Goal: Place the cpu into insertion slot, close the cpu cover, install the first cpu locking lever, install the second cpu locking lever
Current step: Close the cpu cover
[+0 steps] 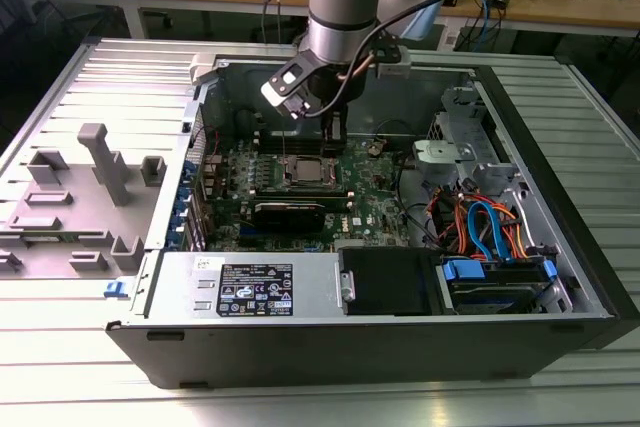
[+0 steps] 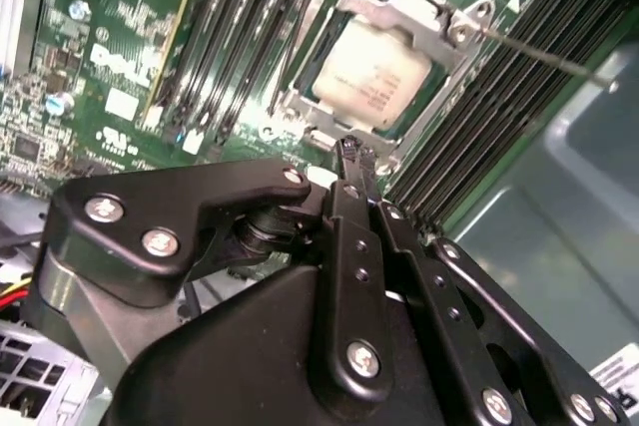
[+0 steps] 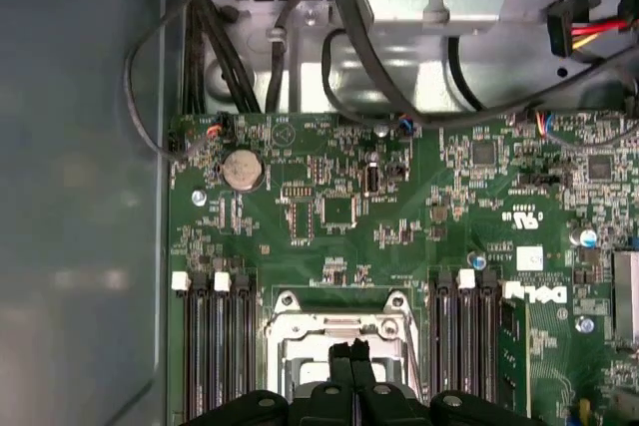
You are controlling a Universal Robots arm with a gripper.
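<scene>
Gripper [image 2: 349,152] hangs just above the socket edge, its fingers pressed together and pinching nothing. Beneath it the cpu [image 2: 374,72] lies in the insertion slot [image 3: 285,301], with the cpu cover [image 2: 414,9] lowered around it. Beyond, one thin lever [image 2: 539,55] slants over the memory slots [image 2: 519,107].

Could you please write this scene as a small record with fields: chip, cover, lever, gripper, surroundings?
chip: small flat square cpu, dull silver-grey top, seated on the green circuit board
cover: thin silver metal frame, lying flat around the chip
lever: thin metal rod, sticking out from the frame's corner; looks unlatched
gripper: black two-finger gripper, shut, holding nothing, tips close to the frame's edge
surroundings: long black memory slots on both sides of the chip; open dark computer case
</scene>
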